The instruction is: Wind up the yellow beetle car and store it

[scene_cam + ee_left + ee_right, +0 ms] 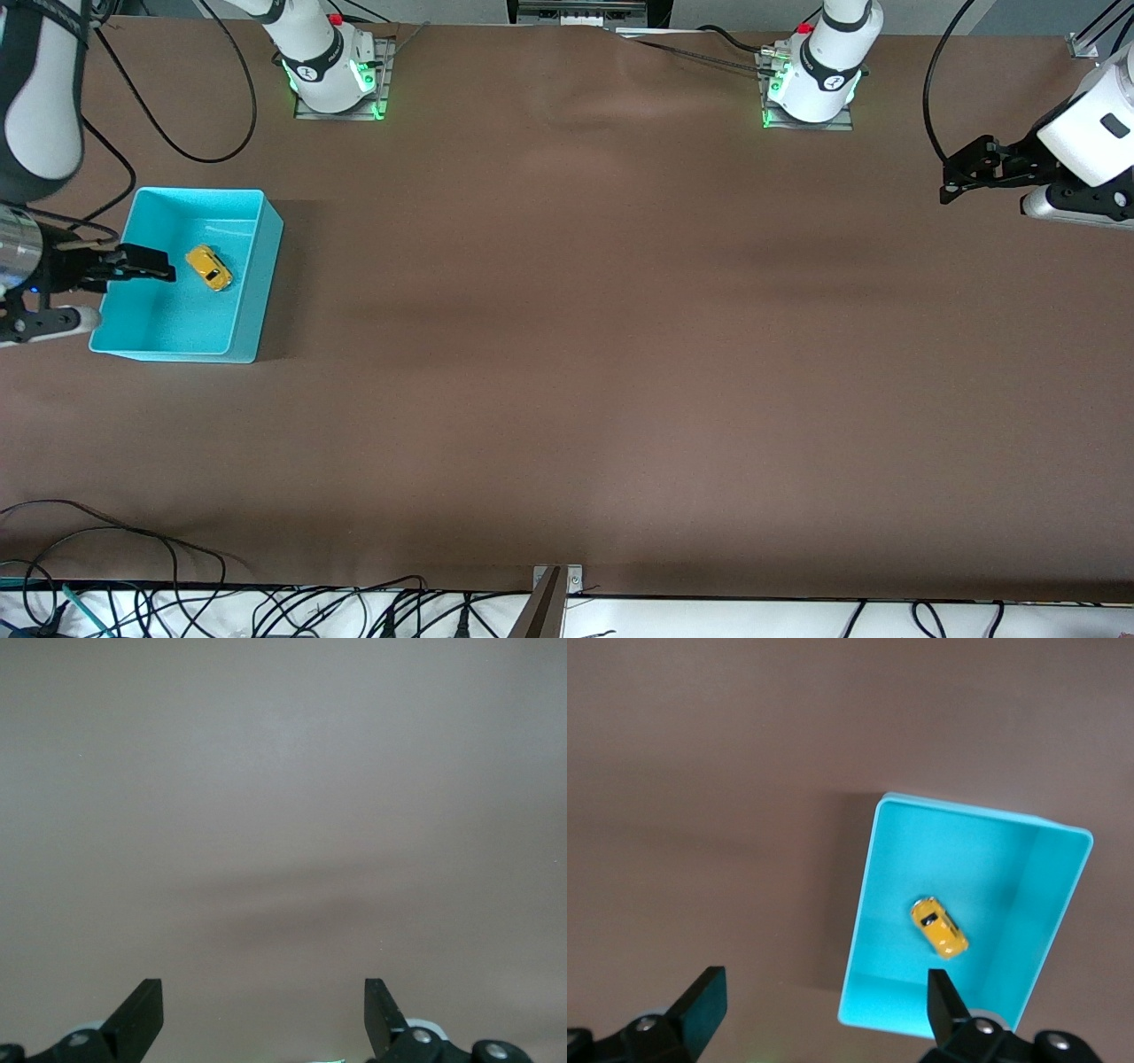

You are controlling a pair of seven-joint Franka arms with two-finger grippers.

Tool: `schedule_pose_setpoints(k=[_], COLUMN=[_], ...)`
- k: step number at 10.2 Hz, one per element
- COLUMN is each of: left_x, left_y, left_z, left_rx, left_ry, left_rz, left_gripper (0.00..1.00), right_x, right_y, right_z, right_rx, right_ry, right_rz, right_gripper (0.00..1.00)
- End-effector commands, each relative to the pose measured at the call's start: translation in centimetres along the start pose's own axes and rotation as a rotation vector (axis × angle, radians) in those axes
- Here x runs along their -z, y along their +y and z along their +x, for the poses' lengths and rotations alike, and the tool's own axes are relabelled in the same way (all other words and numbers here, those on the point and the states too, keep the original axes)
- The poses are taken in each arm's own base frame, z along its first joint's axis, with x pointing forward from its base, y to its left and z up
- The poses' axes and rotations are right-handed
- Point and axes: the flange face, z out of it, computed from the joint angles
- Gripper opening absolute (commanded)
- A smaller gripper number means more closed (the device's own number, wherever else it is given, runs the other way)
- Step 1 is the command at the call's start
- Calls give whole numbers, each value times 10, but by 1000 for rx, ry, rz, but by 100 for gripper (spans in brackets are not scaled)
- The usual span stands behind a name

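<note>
Cropping both arms (35, 106), grippers (146, 263) visible

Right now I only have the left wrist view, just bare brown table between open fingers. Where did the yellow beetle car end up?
Observer: The yellow beetle car lies inside the turquoise bin, at the right arm's end of the table.
Operator: Is the right gripper holding it?
Observer: No. The right gripper is open, above the bin, and the car sits apart from it on the bin floor.
Operator: And where is my left gripper?
Observer: The left gripper is open, waiting over the table at the left arm's end, nothing beneath it.
</note>
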Motion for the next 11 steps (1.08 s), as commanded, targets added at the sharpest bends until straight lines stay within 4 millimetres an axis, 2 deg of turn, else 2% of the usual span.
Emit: schedule_pose_setpoints(k=[1, 3, 5, 11], left_x=[6, 6, 7, 6], left_y=[0, -1, -2, -4], left_z=[2, 1, 1, 1], left_rx=[10, 10, 12, 15], left_ry=[-6, -6, -4, -6], left_rz=[8, 8, 8, 8], left_gripper=[100, 100, 100, 100], right_x=[21, 20, 22, 27], right_y=[-16, -35, -42, -46], right_z=[-26, -44, -44, -37], right_rx=[-61, -119, -115, -143], right_ry=[-6, -3, 9, 24], right_rz=[-13, -28, -36, -35], right_gripper=[100, 100, 100, 100])
